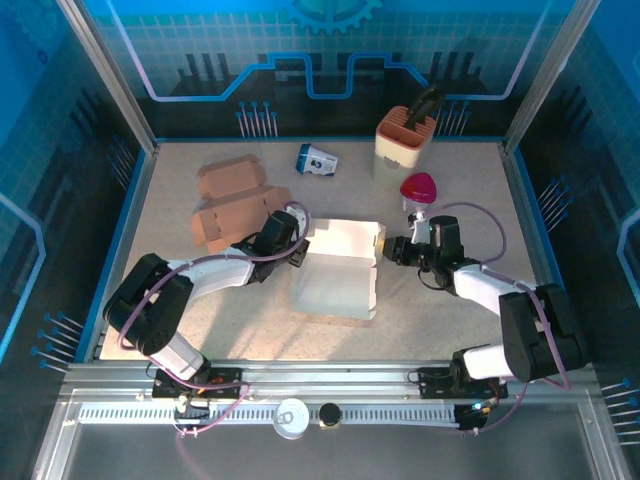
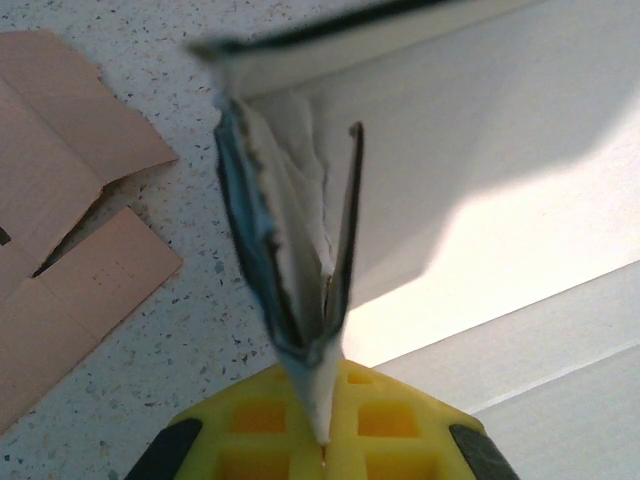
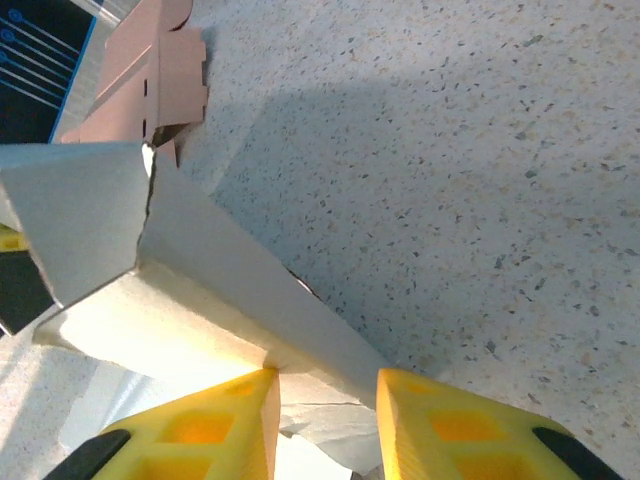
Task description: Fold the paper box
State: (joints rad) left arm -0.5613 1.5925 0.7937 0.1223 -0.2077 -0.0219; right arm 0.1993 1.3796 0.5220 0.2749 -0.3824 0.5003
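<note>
The white paper box [image 1: 338, 272] lies half-formed in the middle of the table, its lid panel raised at the back. My left gripper [image 1: 298, 243] is at the box's left back corner. In the left wrist view that gripper [image 2: 322, 400] is shut on a folded corner flap of the box [image 2: 480, 150], which stands pinched between the yellow fingers. My right gripper [image 1: 392, 250] is at the right back corner. In the right wrist view the right gripper [image 3: 328, 390] stands open, with the box's side wall [image 3: 220, 260] running slantwise through the gap between its fingers.
A flat brown cardboard box [image 1: 232, 205] lies left of the white one, close to the left arm, and is seen as brown cardboard [image 2: 60, 230] beside the left gripper. At the back stand a small blue-and-white item [image 1: 316, 160], a beige holder [image 1: 405, 140] and a pink object [image 1: 418, 187].
</note>
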